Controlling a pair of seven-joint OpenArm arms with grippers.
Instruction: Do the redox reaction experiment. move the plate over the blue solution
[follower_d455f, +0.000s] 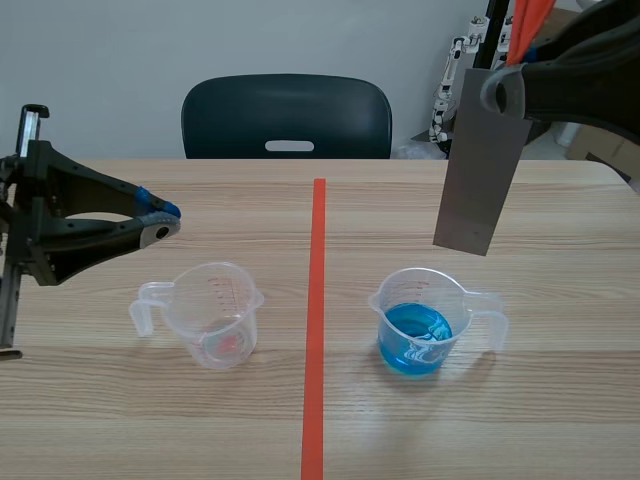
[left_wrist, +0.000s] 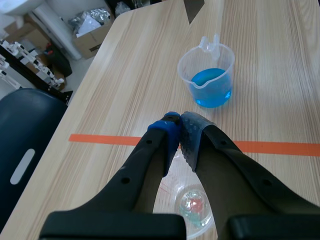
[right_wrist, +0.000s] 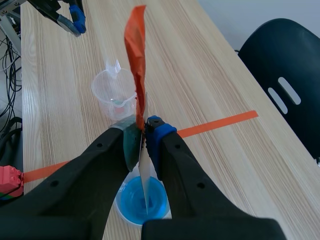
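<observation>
The right gripper is pinching the grey plate by its top, holding it upright above the beaker of blue solution. It is looking nearly centred, not dipped. The left gripper is sitting pressed together, well apart from that beaker.

plate matt grey, looks like sheet metal. blue-solution beaker and second beaker clear shiny plastic. surface pale wood grain, smooth, low sheen. chair black, smooth.
</observation>
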